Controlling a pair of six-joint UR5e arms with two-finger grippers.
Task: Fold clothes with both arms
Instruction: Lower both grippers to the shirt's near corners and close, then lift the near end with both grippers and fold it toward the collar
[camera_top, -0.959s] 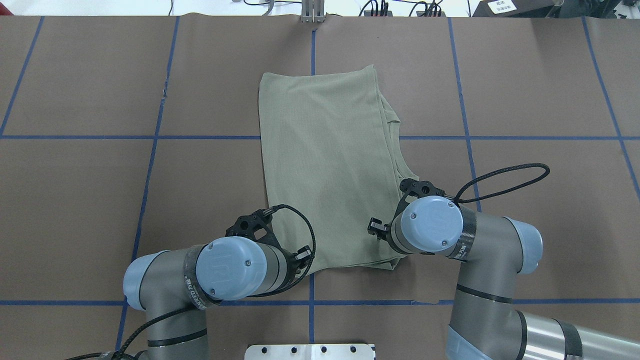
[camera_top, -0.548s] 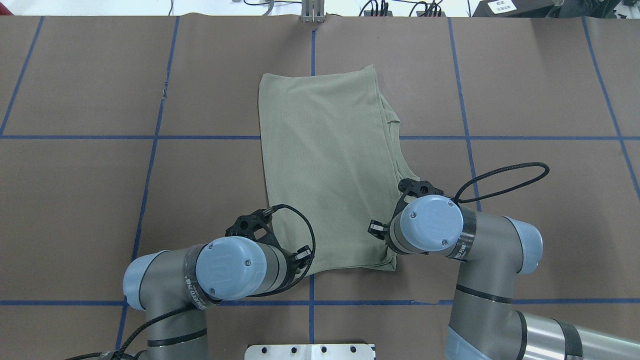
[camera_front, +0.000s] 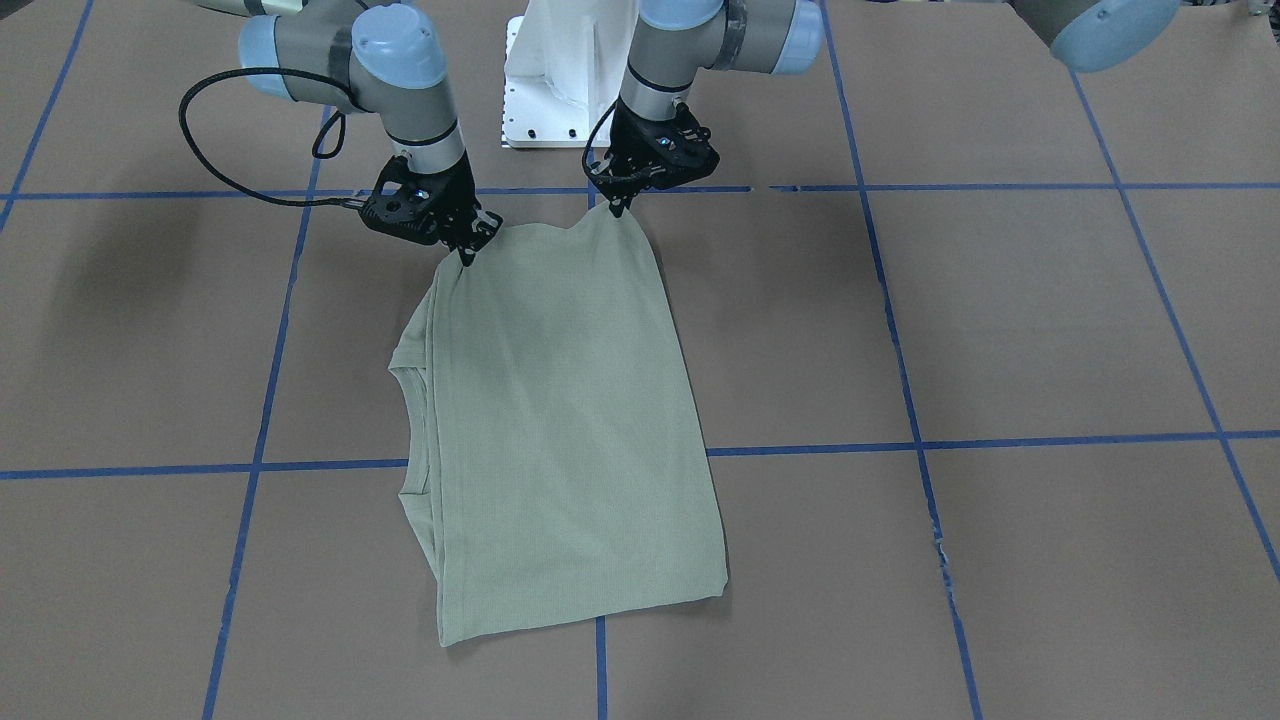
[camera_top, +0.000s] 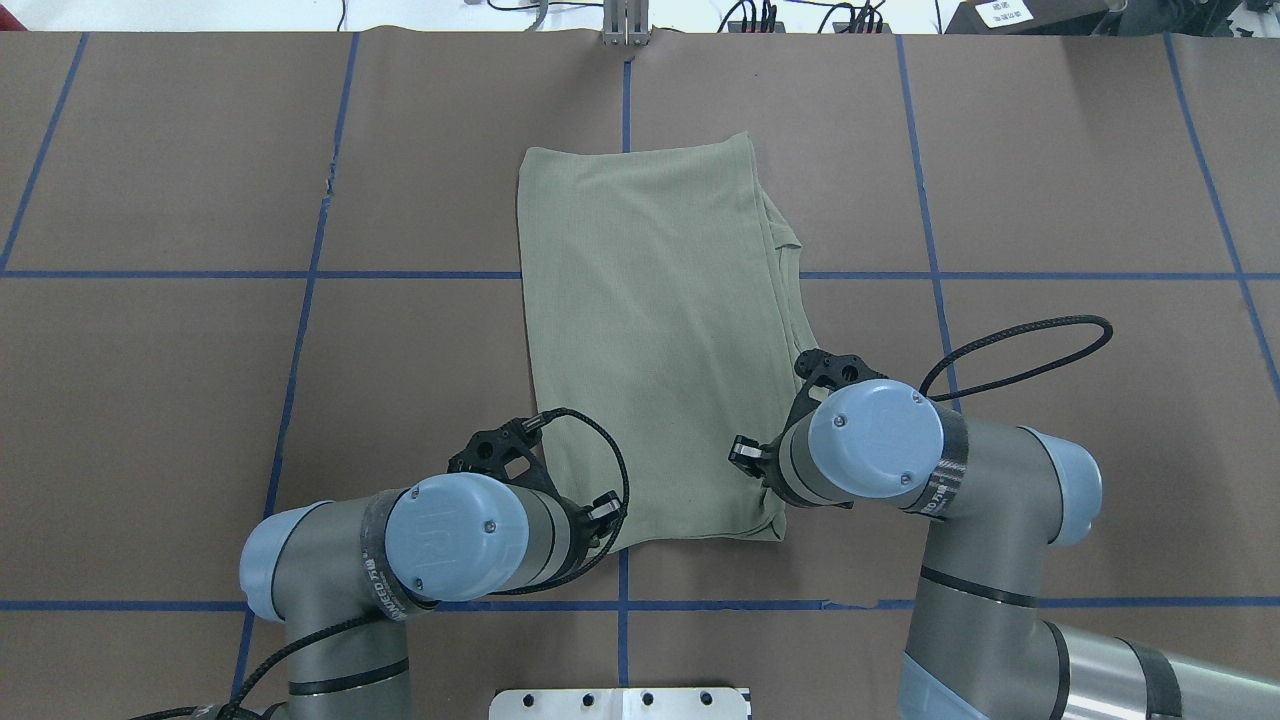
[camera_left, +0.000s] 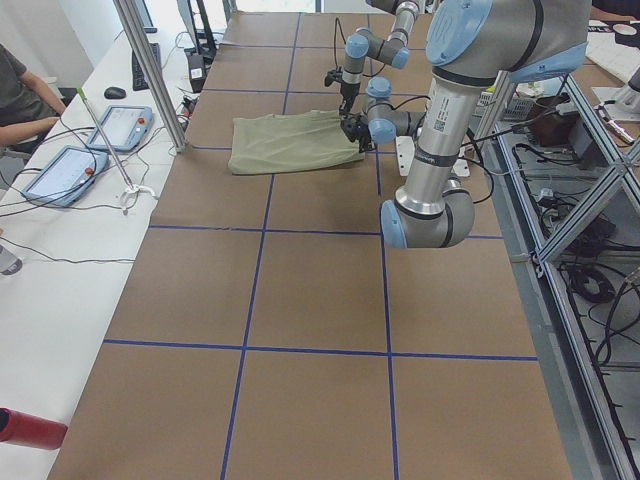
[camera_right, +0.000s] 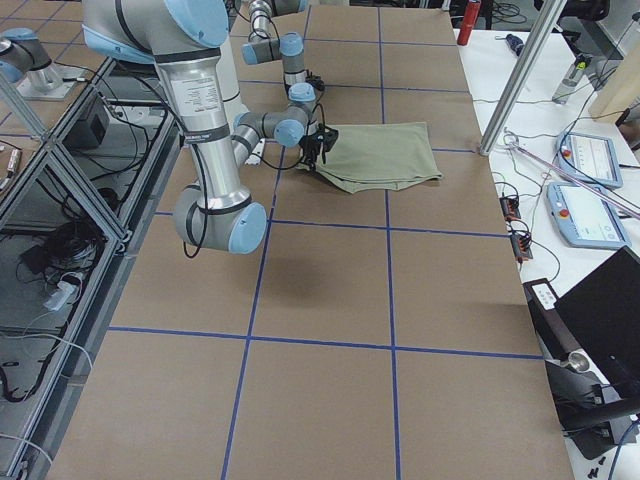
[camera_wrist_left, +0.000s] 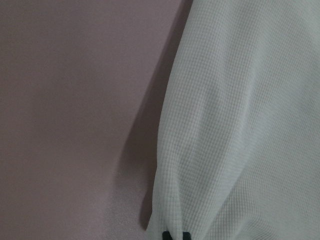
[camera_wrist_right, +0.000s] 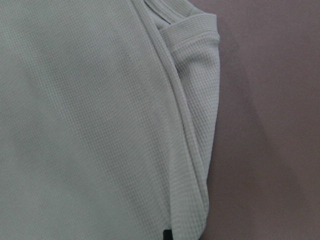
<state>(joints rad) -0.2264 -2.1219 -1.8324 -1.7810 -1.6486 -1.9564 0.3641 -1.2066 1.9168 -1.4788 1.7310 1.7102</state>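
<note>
I see the brown paper-covered tabletop (camera_top: 1050, 200), ruled into squares by blue tape lines (camera_top: 150, 273), in every view. Over its near side reach two grey-silver tubular arms with light blue joint caps, the left arm (camera_top: 330, 570) and the right arm (camera_top: 1000, 475), each bent at the elbow with its wrist pointing down. The pale sage-green knit shirt (camera_top: 650, 330) lies between and beyond the two end effectors, folded into a long panel that runs away from them toward the far edge of the tabletop, most of it flat. Behind the end effectors, on the robot's side, stands the white metal pedestal base (camera_front: 550, 90). The left end effector (camera_front: 615, 205), black and two-fingered, is clenched on the shirt's near corner on its own side; in my left wrist view its dark fingertips (camera_wrist_left: 167, 235) meet at the frame's bottom edge with cloth bunched around them, and the fabric rises off the tabletop to a small peak there. The right end effector (camera_front: 465, 250) is clamped on the other near corner, the hem drawn up to it in the front-facing view; my right wrist view shows just one dark tip (camera_wrist_right: 167, 234) against the cloth. Between the two end effectors the hem sags slightly. On the right end effector's outer side the stacked folded layers show, ending farther out in a ribbed edge (camera_wrist_right: 200, 30). A black cable loop (camera_top: 1045, 320) arcs out beside the right end effector, and a smaller cable loop (camera_top: 622, 470) curls beside the left one.
</note>
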